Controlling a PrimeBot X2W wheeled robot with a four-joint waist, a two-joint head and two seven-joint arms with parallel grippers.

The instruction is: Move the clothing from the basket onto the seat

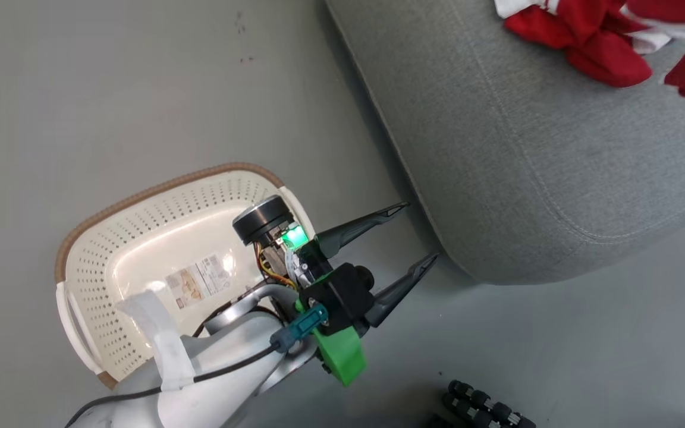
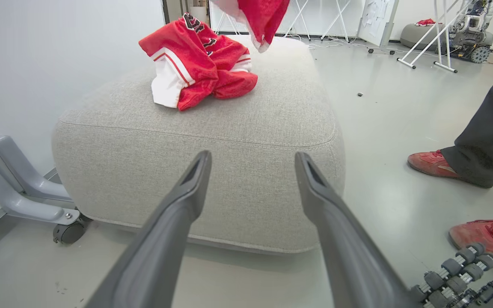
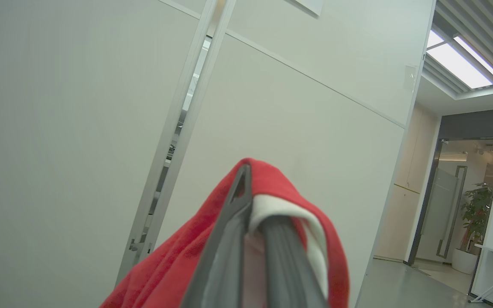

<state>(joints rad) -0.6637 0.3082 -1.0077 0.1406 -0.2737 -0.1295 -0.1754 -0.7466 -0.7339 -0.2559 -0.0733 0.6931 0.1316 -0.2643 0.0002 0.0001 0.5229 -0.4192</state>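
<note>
The cream basket (image 1: 140, 238) stands on the floor at the lower left, holding no clothing, only its label sticker. My left gripper (image 1: 420, 230) hangs open beside the basket's rim, its fingers pointing at the grey seat (image 1: 527, 148) and nothing between them. In the left wrist view the open left gripper (image 2: 253, 156) faces the seat's (image 2: 238, 128) front. A crumpled red jersey (image 2: 195, 64) with white trim lies on top of the seat. A plainer red garment (image 2: 265, 17) hangs above the seat. My right gripper (image 3: 253, 196) is shut on this red garment (image 3: 178, 265) at its white edge.
A person's legs with red shoes (image 2: 432, 164) stand on the floor to the right of the seat. A grey wheeled stand (image 2: 24, 188) sits at its left. My base's black rollers (image 1: 485, 407) show near the bottom. Grey floor lies between basket and seat.
</note>
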